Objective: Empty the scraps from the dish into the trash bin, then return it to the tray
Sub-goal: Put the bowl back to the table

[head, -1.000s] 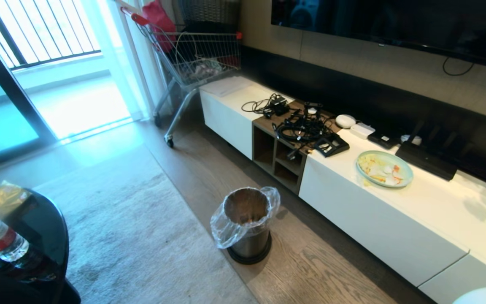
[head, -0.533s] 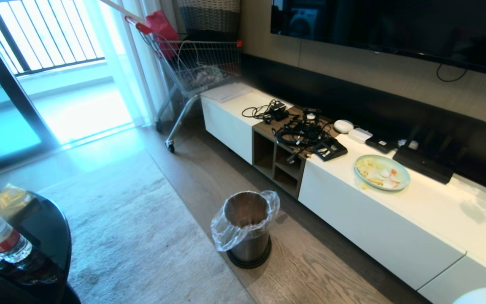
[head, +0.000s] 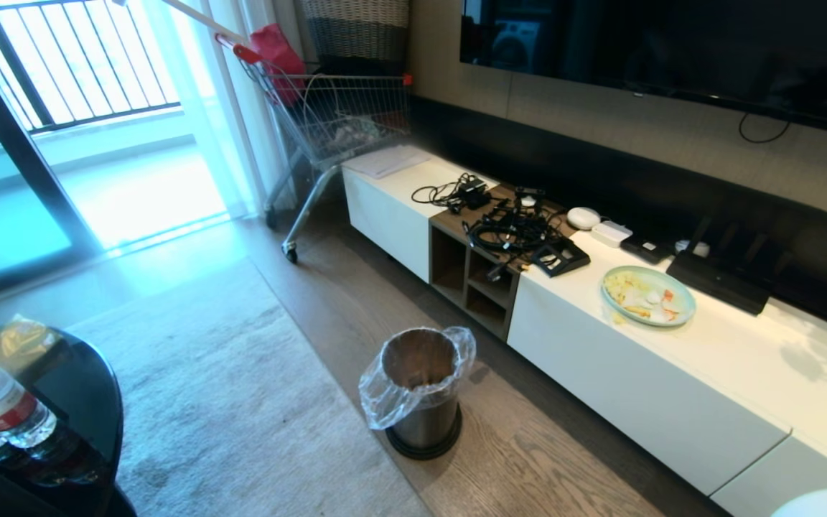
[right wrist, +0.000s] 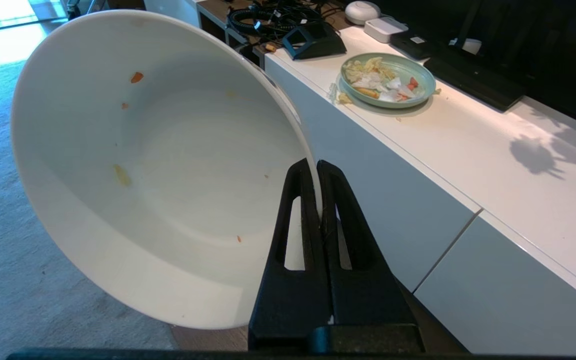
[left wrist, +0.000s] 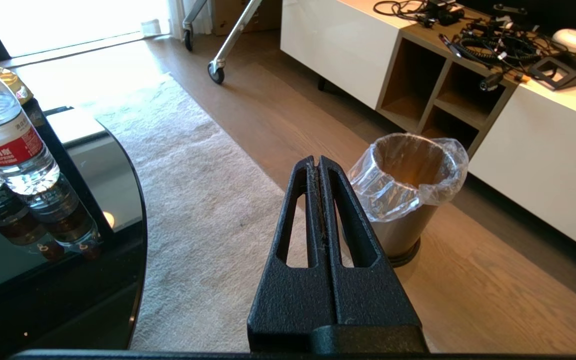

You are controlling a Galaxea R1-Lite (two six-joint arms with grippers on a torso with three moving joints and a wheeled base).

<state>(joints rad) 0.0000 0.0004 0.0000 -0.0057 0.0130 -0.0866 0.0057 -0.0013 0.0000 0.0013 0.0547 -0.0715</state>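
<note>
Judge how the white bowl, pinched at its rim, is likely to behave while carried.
The bowl looks glossy, so it may slip in the right hand clamped on its thin rim. Held tilted by one edge, it could swing. It looks like ceramic, so probably stiff but breakable.

Right gripper (right wrist: 319,172) clamped on rim of white dish (right wrist: 158,165), dish tilted on edge, only tiny orange specks inside, pale green plate (right wrist: 388,82) with food bits on white cabinet (right wrist: 468,165) beyond.
</note>
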